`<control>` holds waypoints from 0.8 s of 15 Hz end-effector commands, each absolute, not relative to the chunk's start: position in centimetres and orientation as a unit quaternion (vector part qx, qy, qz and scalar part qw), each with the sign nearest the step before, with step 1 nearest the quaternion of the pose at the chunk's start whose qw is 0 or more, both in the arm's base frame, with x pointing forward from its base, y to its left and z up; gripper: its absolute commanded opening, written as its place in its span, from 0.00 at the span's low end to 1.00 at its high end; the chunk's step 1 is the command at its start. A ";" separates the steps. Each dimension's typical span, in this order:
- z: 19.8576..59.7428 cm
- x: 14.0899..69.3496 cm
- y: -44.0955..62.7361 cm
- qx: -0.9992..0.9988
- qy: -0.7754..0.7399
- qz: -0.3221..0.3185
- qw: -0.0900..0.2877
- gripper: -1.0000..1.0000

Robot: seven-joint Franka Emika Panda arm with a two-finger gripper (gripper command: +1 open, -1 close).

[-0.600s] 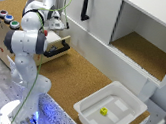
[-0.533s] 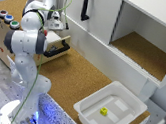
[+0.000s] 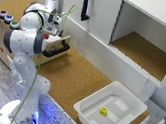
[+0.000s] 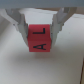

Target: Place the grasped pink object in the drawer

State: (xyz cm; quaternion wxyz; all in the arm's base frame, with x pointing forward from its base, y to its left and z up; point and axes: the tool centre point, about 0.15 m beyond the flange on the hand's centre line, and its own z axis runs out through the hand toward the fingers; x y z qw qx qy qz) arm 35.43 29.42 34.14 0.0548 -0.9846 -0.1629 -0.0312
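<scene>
With the gripper point(image 4: 42, 31) clenched on the pink object point(image 4: 40, 38) over the open drawer point(image 3: 55, 46), at about ten o'clock in the exterior view, I'd lower it well inside before letting go.

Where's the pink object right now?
The pink object is clamped between the gripper fingers in the wrist view. In the exterior view it shows beside the arm, at the exterior view's left above the open drawer.

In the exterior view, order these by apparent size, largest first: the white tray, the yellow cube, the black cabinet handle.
1. White tray
2. Black cabinet handle
3. Yellow cube

The gaps are clear, so camera distance does not change this order.
</scene>
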 end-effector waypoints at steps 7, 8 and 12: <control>32.3 35.8 29.7 -0.996 -0.029 -0.070 0.037 1.00; 32.8 35.8 29.6 -0.995 -0.040 -0.080 0.035 1.00; 35.3 35.2 28.2 -0.990 -0.066 -0.119 0.023 1.00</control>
